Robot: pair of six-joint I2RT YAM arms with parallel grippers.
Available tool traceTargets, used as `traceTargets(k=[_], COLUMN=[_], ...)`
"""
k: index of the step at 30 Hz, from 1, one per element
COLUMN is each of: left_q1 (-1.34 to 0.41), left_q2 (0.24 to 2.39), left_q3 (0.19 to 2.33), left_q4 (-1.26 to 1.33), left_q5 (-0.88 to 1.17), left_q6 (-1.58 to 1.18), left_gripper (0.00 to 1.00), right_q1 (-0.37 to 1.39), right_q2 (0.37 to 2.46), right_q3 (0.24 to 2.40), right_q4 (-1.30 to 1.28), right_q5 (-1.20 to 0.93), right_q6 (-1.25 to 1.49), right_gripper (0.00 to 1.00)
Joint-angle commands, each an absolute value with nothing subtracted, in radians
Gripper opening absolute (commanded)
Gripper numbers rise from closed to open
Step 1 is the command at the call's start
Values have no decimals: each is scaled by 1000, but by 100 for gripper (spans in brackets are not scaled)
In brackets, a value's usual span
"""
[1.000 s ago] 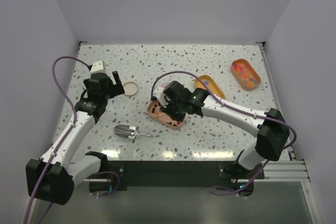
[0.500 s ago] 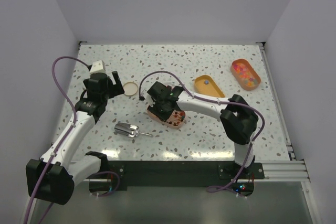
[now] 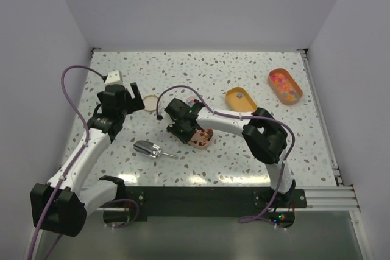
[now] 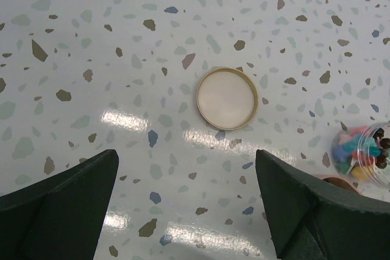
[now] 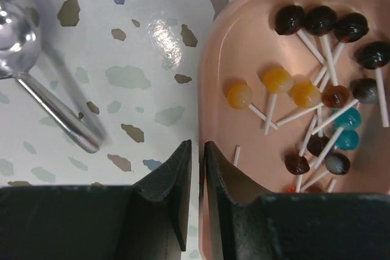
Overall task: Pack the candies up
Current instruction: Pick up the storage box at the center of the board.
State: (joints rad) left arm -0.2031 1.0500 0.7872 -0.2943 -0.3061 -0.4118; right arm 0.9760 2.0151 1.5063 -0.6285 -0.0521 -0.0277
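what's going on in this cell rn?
The right hand is at the pink tray of lollipops and looks pinched on its rim. The left hand hovers open over the lid, holding nothing. A jar partly filled with candies stands near the lid. The scoop lies unheld on the table. More candies sit in the orange tray at the far right.
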Motion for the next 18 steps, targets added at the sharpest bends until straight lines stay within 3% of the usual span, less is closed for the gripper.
traceTargets(k=[1, 3, 7, 18], left_q1=[-195, -195, -195, -193], left_q2=[1051, 1052, 1051, 1049], left_q3=[790, 792, 792, 793], left_q4=[-259, -259, -261, -262], left_q5=[-302, -302, -304, -301], left_q6=[-422, -423, -422, -420], left_gripper=[99, 99, 99, 99], right_q1=[985, 985, 988, 988], right_q2=[2048, 2052, 2052, 1838], right_q3=[1540, 1542, 1539, 1451], right_q4=[-623, -621, -623, -718], right_q5=[-74, -65, -35, 60], right_q6=[-6, -8, -8, -15], right_gripper=[20, 18, 1, 0])
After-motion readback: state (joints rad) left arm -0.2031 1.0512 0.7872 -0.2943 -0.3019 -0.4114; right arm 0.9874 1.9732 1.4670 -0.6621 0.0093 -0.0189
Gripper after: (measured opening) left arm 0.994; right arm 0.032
